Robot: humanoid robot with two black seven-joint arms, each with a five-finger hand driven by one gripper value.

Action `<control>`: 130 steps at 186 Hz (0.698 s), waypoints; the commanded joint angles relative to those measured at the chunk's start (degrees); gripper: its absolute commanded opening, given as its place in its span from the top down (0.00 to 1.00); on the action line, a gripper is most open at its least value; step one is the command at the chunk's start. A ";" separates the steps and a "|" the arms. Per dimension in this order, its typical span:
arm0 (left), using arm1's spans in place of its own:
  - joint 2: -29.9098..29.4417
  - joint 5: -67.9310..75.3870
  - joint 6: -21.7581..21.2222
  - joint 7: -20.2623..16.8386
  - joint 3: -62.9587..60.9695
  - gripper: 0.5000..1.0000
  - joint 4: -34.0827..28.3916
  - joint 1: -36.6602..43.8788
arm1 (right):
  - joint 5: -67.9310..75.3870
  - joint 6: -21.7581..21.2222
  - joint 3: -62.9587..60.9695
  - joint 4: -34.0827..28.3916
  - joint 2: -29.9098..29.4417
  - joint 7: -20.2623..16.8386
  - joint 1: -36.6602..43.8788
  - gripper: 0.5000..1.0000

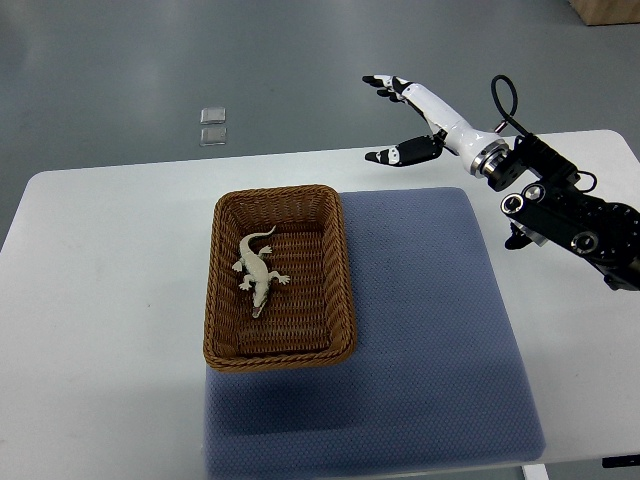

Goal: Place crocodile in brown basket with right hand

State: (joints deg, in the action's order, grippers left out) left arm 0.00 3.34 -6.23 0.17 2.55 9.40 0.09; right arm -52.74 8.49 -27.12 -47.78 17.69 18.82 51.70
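A pale cream toy crocodile (257, 268) lies flat inside the brown wicker basket (222, 290), head toward the near side and tail curled toward the far rim. My right hand (392, 118) is raised over the table's far edge, well to the right of the basket and apart from it. Its fingers (385, 84) are spread and hold nothing. Its arm (565, 205) comes in from the right edge. The left arm does not show.
The basket sits on the left part of a blue-grey mat (430, 320) that covers the middle of the white table (100, 300). Two small clear squares (212, 126) lie on the grey floor beyond the table.
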 commanded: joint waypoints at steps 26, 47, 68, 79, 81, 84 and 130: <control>0.00 0.00 -0.01 0.00 0.00 0.00 0.00 0.00 | 16.78 -5.05 -0.30 6.03 0.68 -1.50 -0.10 0.19; 0.00 0.00 -0.01 0.00 0.00 0.00 0.00 0.00 | 21.79 -7.17 -0.83 6.82 1.65 -2.73 -0.54 0.19; 0.00 0.00 -0.01 0.00 0.09 0.00 0.00 0.00 | 22.76 -7.61 -5.84 6.91 1.12 -4.49 -3.36 0.19; 0.00 0.00 -0.01 0.00 0.00 0.00 0.00 0.00 | 22.33 -8.84 -10.23 6.91 0.77 -6.86 -5.03 0.19; 0.00 0.00 -0.01 0.00 0.00 0.00 0.00 0.00 | 22.15 -9.10 -10.93 6.91 0.68 -7.21 -5.38 0.19; 0.00 0.00 -0.01 0.00 0.00 0.00 0.00 0.00 | 22.06 -9.98 -12.51 6.91 0.51 -7.83 -5.99 0.19; 0.00 0.00 -0.01 0.00 0.00 0.00 0.00 0.00 | 13.62 -18.24 -29.04 6.56 -1.43 -9.59 -13.29 0.19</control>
State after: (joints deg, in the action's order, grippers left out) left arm 0.00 3.34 -6.23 0.17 2.55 9.40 0.09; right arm -34.87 -8.17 -50.37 -41.10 17.08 9.41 40.95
